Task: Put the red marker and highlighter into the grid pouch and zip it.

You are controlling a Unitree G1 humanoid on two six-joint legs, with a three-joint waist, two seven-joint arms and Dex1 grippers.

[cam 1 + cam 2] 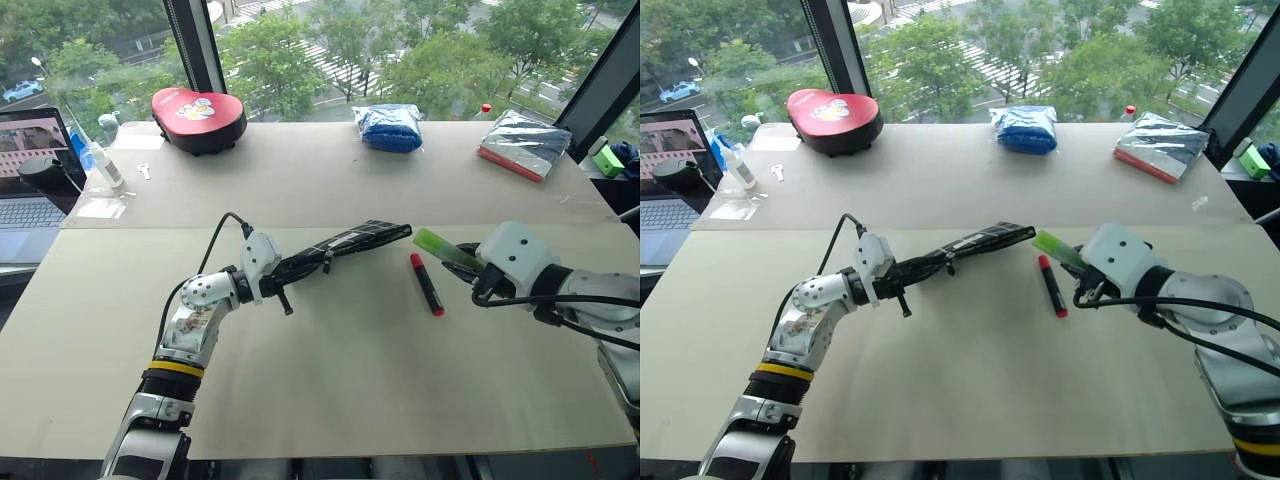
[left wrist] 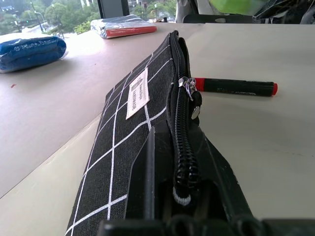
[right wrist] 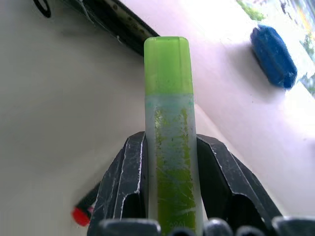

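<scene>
Your left gripper (image 1: pixel 300 268) is clamped tight on one end of the flat black fabric grid pouch with thin white lines (image 1: pixel 350 243), holding it off the pale tabletop (image 1: pixel 330 390) on edge, zipper seam up, its free end pointing toward two o'clock. In the left wrist view the zipper pull (image 2: pixel 192 96) sits partway along the seam; whether the mouth is open wide enough you cannot tell from here.

Your right gripper (image 3: pixel 170 182) has its two black fingers partly closed around the short, stubby light-green highlighter (image 1: pixel 445 249), which juts out toward the pouch's free end, near it but not touching.

The slim black-barrelled red marker with red cap (image 1: pixel 426 284) lies on the table at about five o'clock from the pouch tip, between the two hands, untouched.

The step in hand looks to be loading the highlighter. The next move calls for lining its tip with the zipper opening and sliding it in lengthwise before letting go; then the marker, then the zip.
</scene>
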